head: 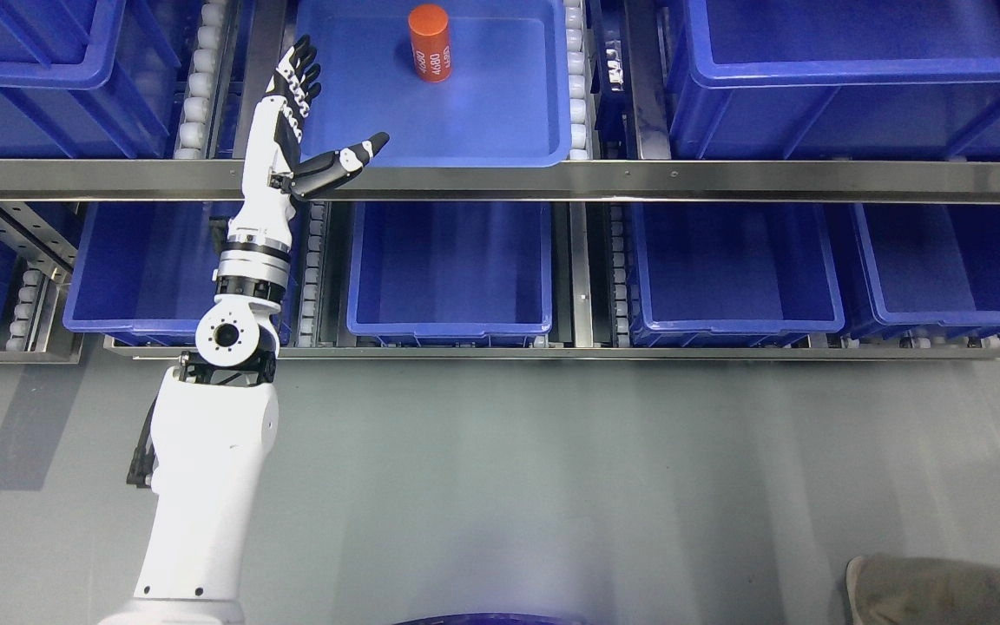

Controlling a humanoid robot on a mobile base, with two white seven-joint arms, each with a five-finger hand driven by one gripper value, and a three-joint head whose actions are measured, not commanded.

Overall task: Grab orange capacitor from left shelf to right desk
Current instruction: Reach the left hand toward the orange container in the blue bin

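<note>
Left hand (pixel 296 130) open-fingered beside tray (pixel 500 148) rim, orange capacitor (pixel 430 43) well apart.

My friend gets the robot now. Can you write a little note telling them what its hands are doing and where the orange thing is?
Left hand: open, fingers spread, thumb out, raised at the left edge of the upper-shelf blue bin. It holds nothing.
Right hand: not in view.
Orange capacitor: standing upright in that bin, toward the back, apart from the hand.
Done: the arm is up at the bin.
Left: reach in, grasp the capacitor, lift it out and carry it to the right desk, which is not visible here.
</note>
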